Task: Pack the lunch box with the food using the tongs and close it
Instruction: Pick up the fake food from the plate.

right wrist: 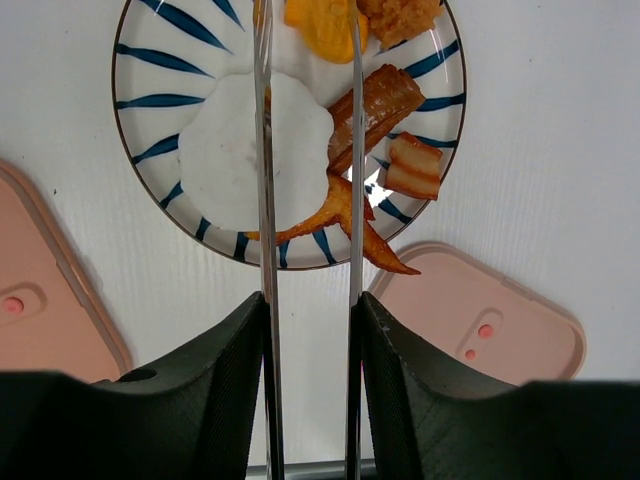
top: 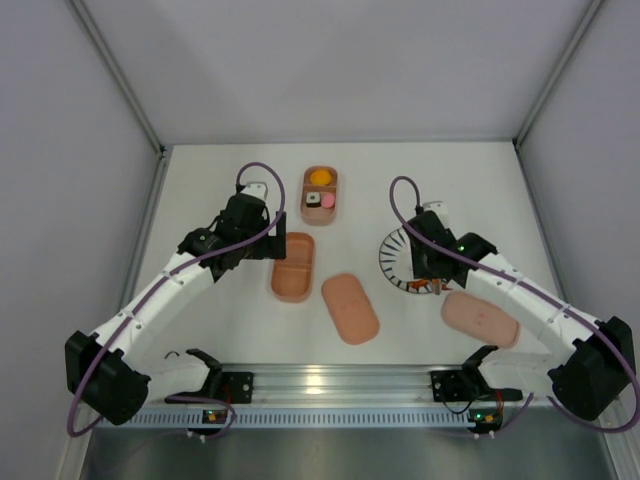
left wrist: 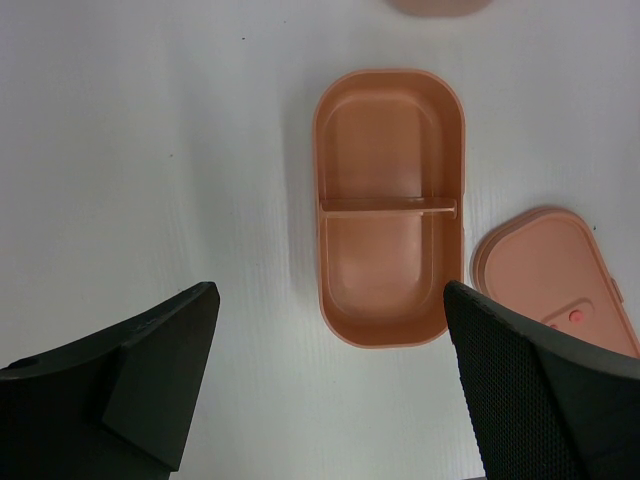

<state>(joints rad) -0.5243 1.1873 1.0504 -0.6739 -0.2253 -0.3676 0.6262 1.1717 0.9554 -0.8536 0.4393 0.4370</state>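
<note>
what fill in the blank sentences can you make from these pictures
1. The right gripper is shut on the ___.
2. The divided tray below the open left gripper is ___.
3. The brown sausage lies on the striped ___.
4. The top view shows ___ loose lids.

Missing words: tongs; empty; plate; two
</note>
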